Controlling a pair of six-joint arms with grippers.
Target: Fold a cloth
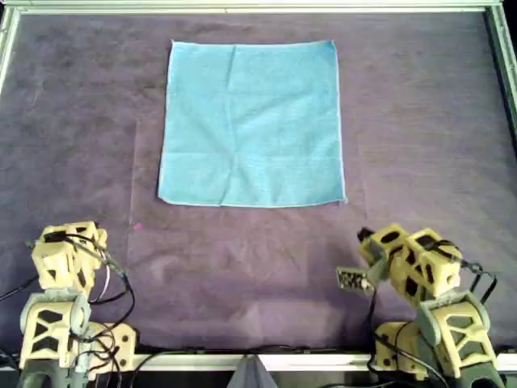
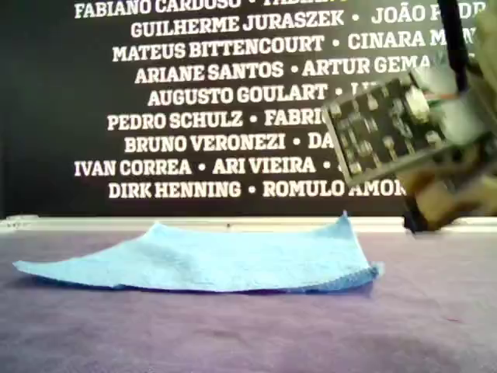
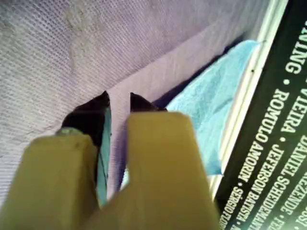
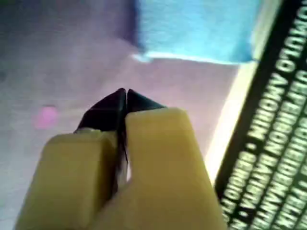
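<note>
The cloth (image 1: 252, 121) is a light-blue square lying flat and spread out on the purple felt (image 1: 420, 121), toward the far rail in the overhead view. It also shows as cloth (image 2: 225, 260), cloth (image 3: 216, 105) and cloth (image 4: 196, 28). My left arm (image 1: 65, 255) sits at the overhead view's lower left, well short of the cloth. The left gripper (image 3: 119, 98) hangs over bare felt with a narrow gap between its tips and nothing in it. My right arm (image 1: 408, 263) is at the overhead view's lower right, near the cloth's closest corner. The right gripper (image 4: 125, 92) is shut and empty.
A white rail (image 1: 242, 6) borders the felt's far side, with a black wall of white names (image 2: 202, 116) behind it. A small pink speck (image 1: 137, 227) lies on the felt near my left arm. The right arm (image 2: 419, 132) fills the exterior view's right. Cables trail by both arm bases.
</note>
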